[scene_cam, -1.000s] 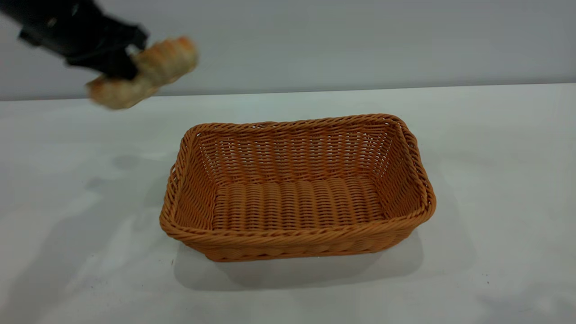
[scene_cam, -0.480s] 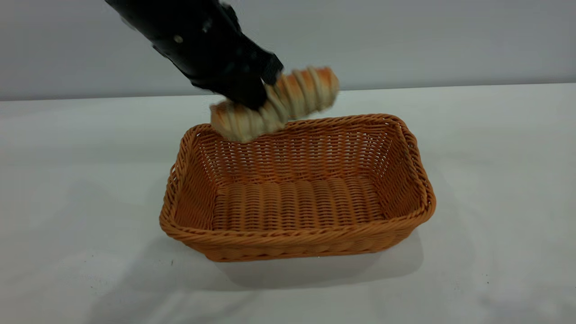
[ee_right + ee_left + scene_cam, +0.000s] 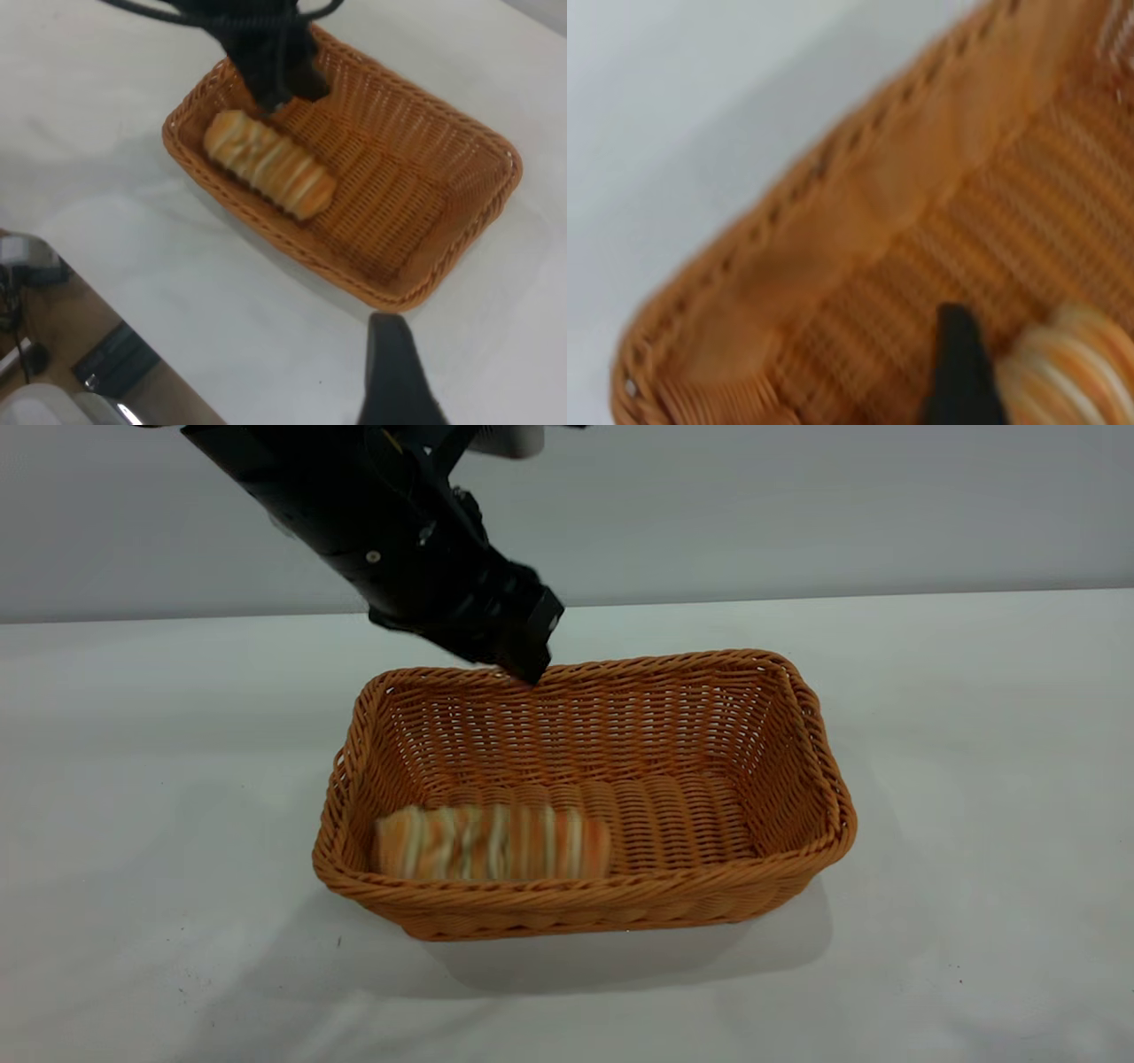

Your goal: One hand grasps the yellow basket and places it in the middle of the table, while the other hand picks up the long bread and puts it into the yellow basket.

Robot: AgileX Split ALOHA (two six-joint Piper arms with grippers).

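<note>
Long bread below jaws — released.

Plain grey wall behind, brown floor (cluttered) below

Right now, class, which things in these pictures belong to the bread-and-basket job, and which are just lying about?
Belong to the job:
basket, standing on the table
bread, lying inside the basket
left gripper, above the basket's far rim
right gripper, off beside the basket

Just lying about:
grey clutter on the floor beyond the table edge
</note>
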